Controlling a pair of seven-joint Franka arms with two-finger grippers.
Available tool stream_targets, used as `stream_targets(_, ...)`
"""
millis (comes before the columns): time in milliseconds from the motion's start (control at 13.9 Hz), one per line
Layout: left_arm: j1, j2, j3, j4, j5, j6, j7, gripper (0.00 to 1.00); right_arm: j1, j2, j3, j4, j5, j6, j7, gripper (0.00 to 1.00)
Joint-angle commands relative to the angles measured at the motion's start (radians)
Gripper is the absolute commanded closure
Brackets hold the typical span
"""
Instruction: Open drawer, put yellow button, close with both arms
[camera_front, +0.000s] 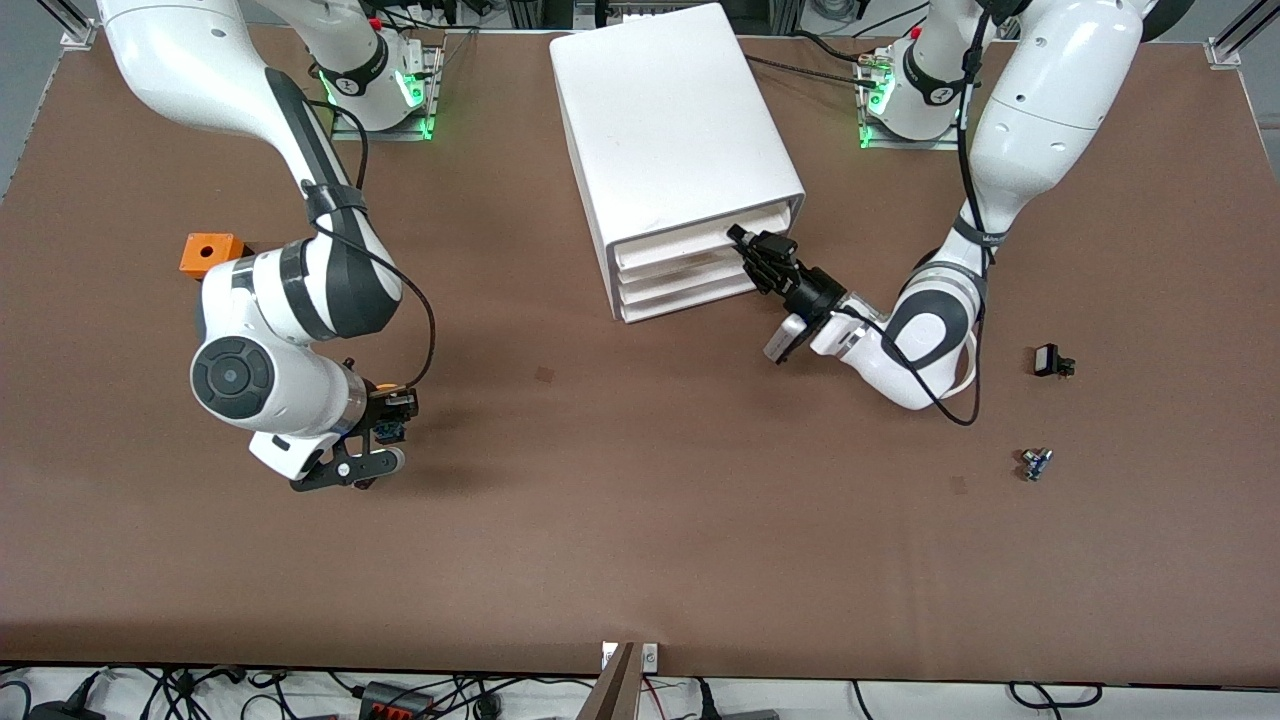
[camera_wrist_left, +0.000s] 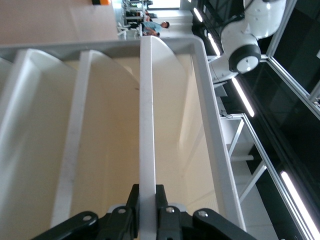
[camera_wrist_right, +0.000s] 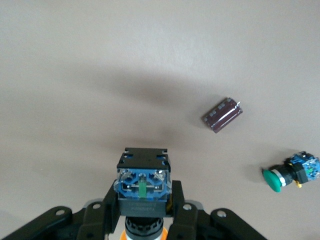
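**Drawer pinched, button lifted, a long carry between them**

The left pincer (camera_front: 752, 252) is pressed together on the front lip of a drawer (camera_front: 690, 250) in the white cabinet (camera_front: 665, 140); the left wrist view shows its fingers (camera_wrist_left: 134, 200) clamping the thin white edge (camera_wrist_left: 147, 125). The drawer's long axis runs into the cabinet, so in the front view the pull goes toward about 5 o'clock, back along the left arm's own forearm, where the table (camera_front: 640, 520) is bare.

The right pincer (camera_front: 385, 435) is pinching the yellow button (camera_wrist_right: 143, 187) by its body, cap upward, over the right arm's end of the table. From it the drawer front lies at about 2 o'clock in the front view, well apart, with nothing in the way. Below it in the right wrist view lie a dark capacitor (camera_wrist_right: 222, 115) and a green button (camera_wrist_right: 290, 172), apart from the held one.

An orange block (camera_front: 207, 254) sits beside the right arm; two small parts (camera_front: 1040, 410) lie near the left arm's end. Judging by this, the drawer must come out before the carry.
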Motion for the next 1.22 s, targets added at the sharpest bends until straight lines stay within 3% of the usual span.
stream_targets(0, 0.021, 0.050, 0.008, 0.117, -0.003, 0.001, -0.083, 0.96, 0.048, -0.011, -0.004, 0.051, 0.001, -0.036, -0.010, 1.00)
stream_targets(431, 0.054, 0.191, 0.011, 0.295, -0.016, 0.029, -0.131, 0.95, 0.171, -0.013, -0.002, 0.160, 0.008, -0.019, 0.045, 1.00)
stream_targets(718, 0.057, 0.196, 0.014, 0.324, -0.017, 0.052, -0.164, 0.92, 0.231, -0.003, -0.002, 0.209, 0.008, -0.018, 0.142, 1.00)
stream_targets(789, 0.058, 0.196, 0.016, 0.335, -0.014, 0.056, -0.165, 0.81, 0.249, 0.000, -0.002, 0.221, 0.010, -0.021, 0.163, 1.00)
stream_targets(861, 0.061, 0.196, 0.016, 0.335, -0.014, 0.057, -0.166, 0.50, 0.267, 0.000, -0.002, 0.223, 0.010, -0.024, 0.174, 1.00)
stream_targets(933, 0.062, 0.194, 0.017, 0.335, -0.013, 0.058, -0.146, 0.01, 0.293, 0.000, -0.002, 0.224, 0.010, -0.028, 0.177, 1.00)
stream_targets(1148, 0.094, 0.171, 0.016, 0.341, -0.007, 0.053, -0.157, 0.00, 0.340, -0.002, 0.001, 0.227, 0.010, -0.030, 0.260, 1.00)
